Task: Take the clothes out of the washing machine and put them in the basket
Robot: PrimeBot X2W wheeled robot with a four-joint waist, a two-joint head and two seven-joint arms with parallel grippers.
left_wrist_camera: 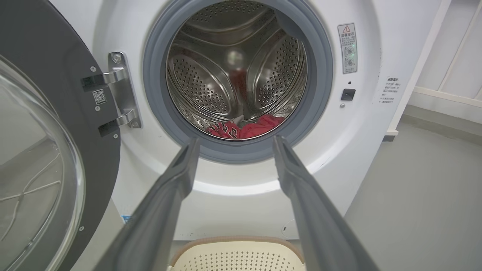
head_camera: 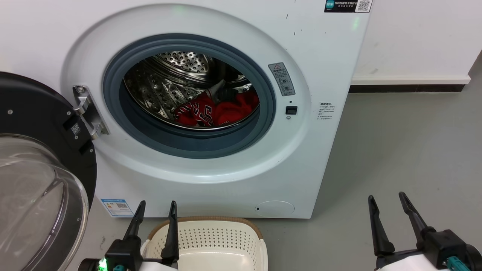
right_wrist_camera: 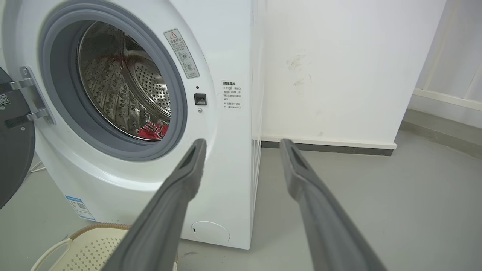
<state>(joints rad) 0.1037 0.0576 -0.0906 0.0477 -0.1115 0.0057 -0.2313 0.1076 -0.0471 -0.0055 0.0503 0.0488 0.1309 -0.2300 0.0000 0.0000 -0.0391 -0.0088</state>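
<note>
The white washing machine (head_camera: pixel 211 180) stands ahead with its black-rimmed glass door (head_camera: pixel 41 180) swung open to the left. In the bottom of the steel drum lie the clothes: a red jersey (head_camera: pixel 196 111) with white trim and lettering, and plain red cloth (head_camera: pixel 237 107) to its right, also seen as the clothes (left_wrist_camera: pixel 246 130) and the clothes (right_wrist_camera: pixel 153 131). The cream basket (head_camera: pixel 246 230) sits on the floor right before the machine. My left gripper (head_camera: pixel 157 207) stands open above the basket's near-left part. My right gripper (head_camera: pixel 388 198) is open over the floor to the right of the machine.
Grey floor (head_camera: pixel 406 150) stretches to the right of the machine up to a white wall with a dark skirting (head_camera: pixel 406 88). The open door (left_wrist_camera: pixel 45 162) takes up the space on the left.
</note>
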